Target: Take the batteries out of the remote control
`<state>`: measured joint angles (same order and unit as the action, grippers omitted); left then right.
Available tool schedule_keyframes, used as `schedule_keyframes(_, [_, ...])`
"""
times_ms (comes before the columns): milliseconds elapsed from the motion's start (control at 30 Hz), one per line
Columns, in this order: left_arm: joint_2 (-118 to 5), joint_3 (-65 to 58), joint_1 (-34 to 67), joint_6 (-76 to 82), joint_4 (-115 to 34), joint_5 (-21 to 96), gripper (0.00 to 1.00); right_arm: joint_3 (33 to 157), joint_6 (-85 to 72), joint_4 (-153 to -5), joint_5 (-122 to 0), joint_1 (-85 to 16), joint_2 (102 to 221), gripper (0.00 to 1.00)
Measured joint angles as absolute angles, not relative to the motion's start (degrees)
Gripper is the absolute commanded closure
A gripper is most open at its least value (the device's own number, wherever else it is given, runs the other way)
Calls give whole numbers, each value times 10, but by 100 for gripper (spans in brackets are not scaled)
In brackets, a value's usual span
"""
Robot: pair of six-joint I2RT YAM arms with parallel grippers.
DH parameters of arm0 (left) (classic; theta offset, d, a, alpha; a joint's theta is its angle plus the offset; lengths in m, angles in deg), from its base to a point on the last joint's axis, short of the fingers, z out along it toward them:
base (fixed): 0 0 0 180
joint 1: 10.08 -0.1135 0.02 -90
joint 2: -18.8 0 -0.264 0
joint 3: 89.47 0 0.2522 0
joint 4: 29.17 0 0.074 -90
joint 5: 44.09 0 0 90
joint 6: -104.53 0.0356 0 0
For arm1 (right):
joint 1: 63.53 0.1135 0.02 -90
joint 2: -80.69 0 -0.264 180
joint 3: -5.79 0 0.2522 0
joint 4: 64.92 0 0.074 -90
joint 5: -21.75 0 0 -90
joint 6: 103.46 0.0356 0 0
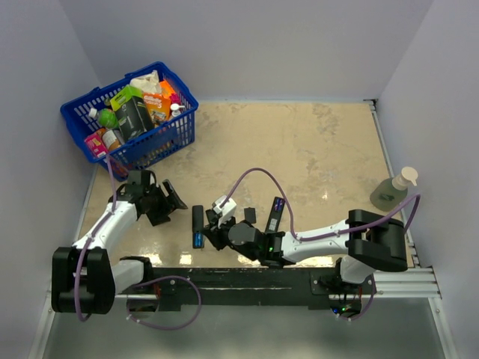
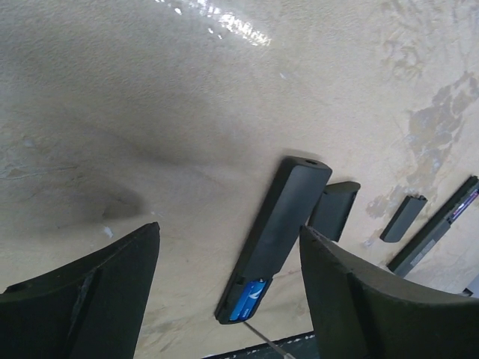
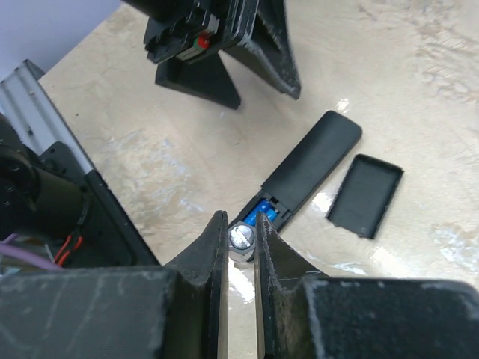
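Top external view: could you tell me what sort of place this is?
Probably a robot test cell: white walls box in a worn tabletop, with staged props, a blue grocery basket and a soap dispenser.

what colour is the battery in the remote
Bright blue battery; best in the left wrist view.

A thin metal tool pinched in right gripper (image 3: 239, 224); blue battery (image 3: 267, 212) lies in open remote (image 3: 310, 158).

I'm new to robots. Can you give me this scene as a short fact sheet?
Right gripper: shut on a thin metal tool, its tip at the remote's open end
Left gripper: open, empty, over the table by the remote
Remote: flat on table, compartment open
Battery: blue, inside the compartment
Cover: off, lying beside the remote
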<state>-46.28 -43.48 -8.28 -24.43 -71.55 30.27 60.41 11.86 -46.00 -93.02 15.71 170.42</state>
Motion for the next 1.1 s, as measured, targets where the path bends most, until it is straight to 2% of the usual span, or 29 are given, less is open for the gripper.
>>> schedule_keyframes(667, [-476, -472, -85, -284, -700, 279, 27, 600, 109, -453, -1003, 160, 1704, 100])
schedule_keyframes(933, [-476, -474, -85, -285, -693, 277, 29, 600, 122, -503, -1033, 160, 1667, 100])
schedule_keyframes(1000, [-476, -474, -85, -285, -692, 277, 33, 607, 127, -522, -1033, 160, 1657, 100])
schedule_keyframes(1033, [-476, -474, -85, -285, -692, 277, 44, 609, 129, -523, -1033, 160, 1653, 100])
schedule_keyframes(1100, [-476, -475, -85, -285, -688, 275, 58, 609, 131, -523, -1033, 160, 1646, 100])
